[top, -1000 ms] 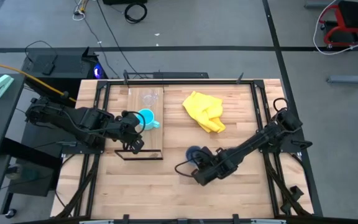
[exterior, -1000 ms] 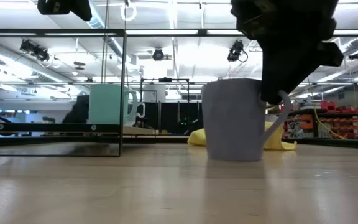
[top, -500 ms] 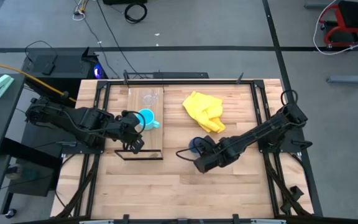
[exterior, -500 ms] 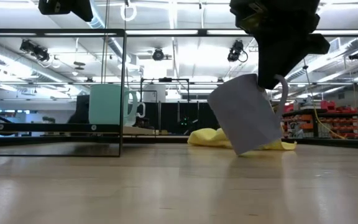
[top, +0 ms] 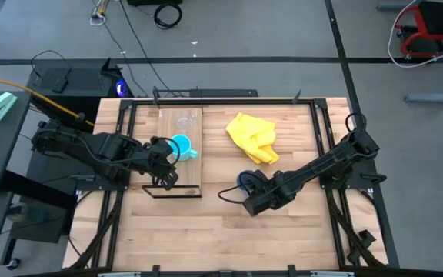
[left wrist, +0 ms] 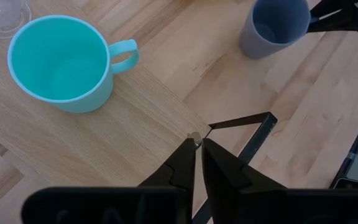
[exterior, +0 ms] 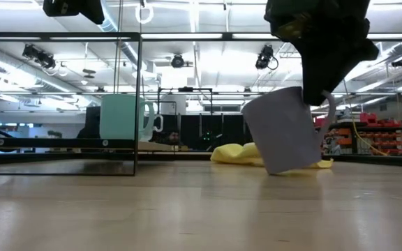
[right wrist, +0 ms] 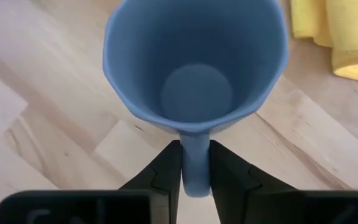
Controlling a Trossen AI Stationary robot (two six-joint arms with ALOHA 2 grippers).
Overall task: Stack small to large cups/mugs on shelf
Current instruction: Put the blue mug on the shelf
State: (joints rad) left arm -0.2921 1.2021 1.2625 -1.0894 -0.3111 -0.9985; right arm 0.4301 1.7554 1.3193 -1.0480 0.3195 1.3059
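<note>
Right tool [right wrist: 195, 163]: clamps dark mug [right wrist: 194, 59] handle, tilted | yellow cloth [top: 254, 137] just beside | left tool [left wrist: 197, 144]: closed, over shelf [left wrist: 104, 140]

Cyan mug [left wrist: 61, 65], blue-grey mug [right wrist: 196, 62], yellow cloth [top: 254, 138], light-wood shelf [left wrist: 104, 140].

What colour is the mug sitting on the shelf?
Bright cyan. The mug on the shelf shows best in the left wrist view.
</note>
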